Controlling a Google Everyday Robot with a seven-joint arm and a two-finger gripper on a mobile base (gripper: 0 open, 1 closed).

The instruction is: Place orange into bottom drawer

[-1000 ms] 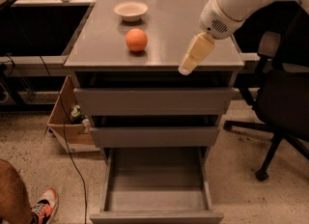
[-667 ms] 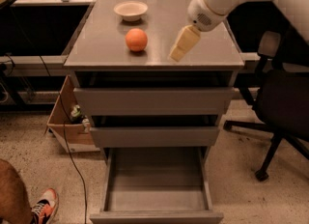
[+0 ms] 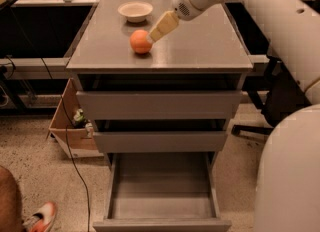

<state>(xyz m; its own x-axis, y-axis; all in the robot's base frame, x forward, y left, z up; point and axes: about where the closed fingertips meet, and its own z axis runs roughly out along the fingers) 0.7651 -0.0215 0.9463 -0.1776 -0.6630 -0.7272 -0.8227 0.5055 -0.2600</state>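
Note:
The orange point(image 3: 140, 42) sits on top of the grey metal cabinet point(image 3: 200, 51), left of the middle. My gripper point(image 3: 159, 29) reaches in from the upper right, and its tip is right at the orange's upper right side. The bottom drawer point(image 3: 162, 196) is pulled out and shows a bare grey tray. The two drawers above it are closed.
A shallow cream bowl point(image 3: 135, 11) stands at the back of the cabinet top, behind the orange. A cardboard box point(image 3: 70, 131) and a cable lie on the floor to the left. A person's shoe point(image 3: 42, 216) is at the bottom left. My white arm fills the right side.
My gripper has moved left across the cabinet top, from its right front edge to the orange. The orange and bowl have not moved.

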